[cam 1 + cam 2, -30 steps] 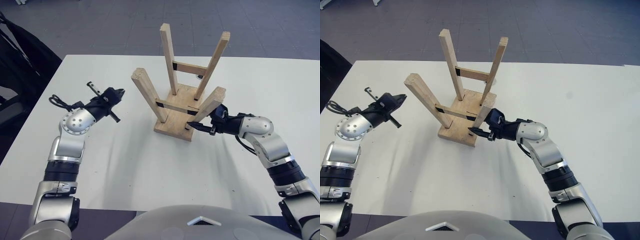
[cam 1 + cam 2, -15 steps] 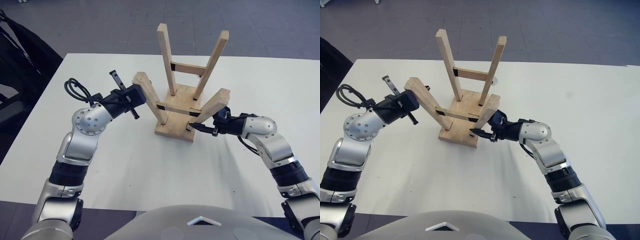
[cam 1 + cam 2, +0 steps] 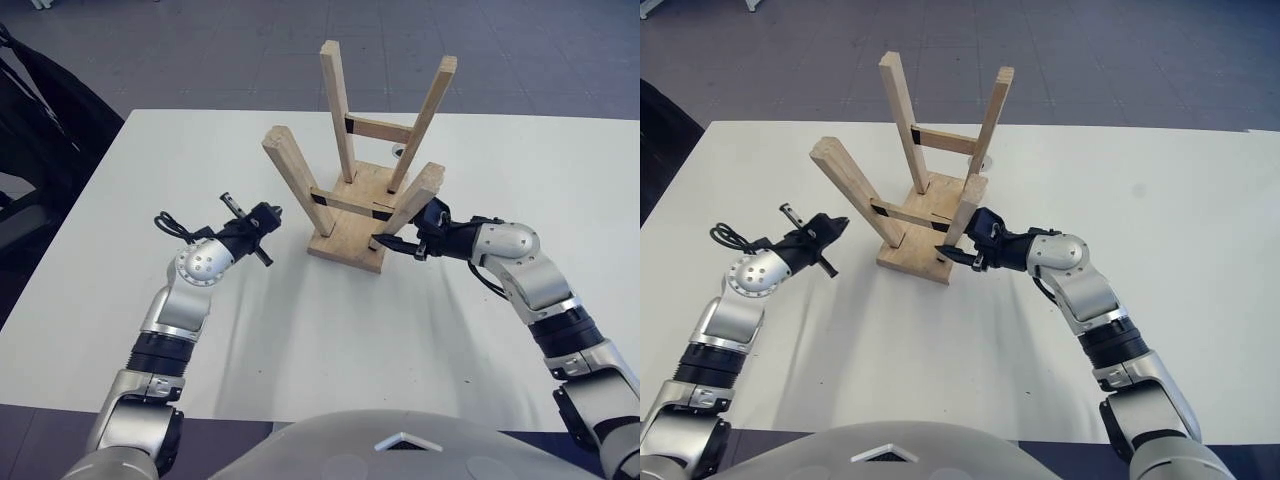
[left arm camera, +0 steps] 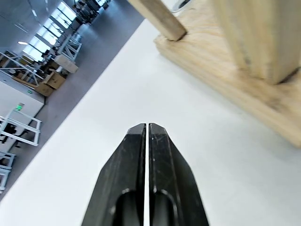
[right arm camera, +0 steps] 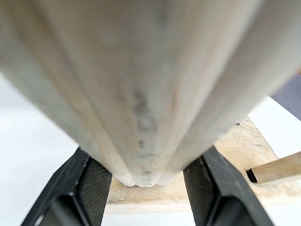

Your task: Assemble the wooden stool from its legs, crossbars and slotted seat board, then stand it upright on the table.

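Though upturned, slotted seat board (image 3: 345,252) flat on the white table (image 3: 300,340), legs skyward: pale wooden stool (image 3: 352,205) between both grippers. Clamped by the right gripper (image 3: 398,240) around the slanted leg (image 3: 418,197) nearest it, one finger on each side. Pressed together, empty, on the left gripper (image 3: 273,213): fingers (image 4: 134,155), tip near the seat board's edge.

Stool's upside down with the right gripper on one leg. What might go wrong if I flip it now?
1. The right gripper clamps just one pale wooden leg near the slotted seat board; turning the whole stool by it may twist that joint loose.
2. The left gripper hangs shut beside the near-left leg; advancing like that would likely shove the stool, not grasp it.
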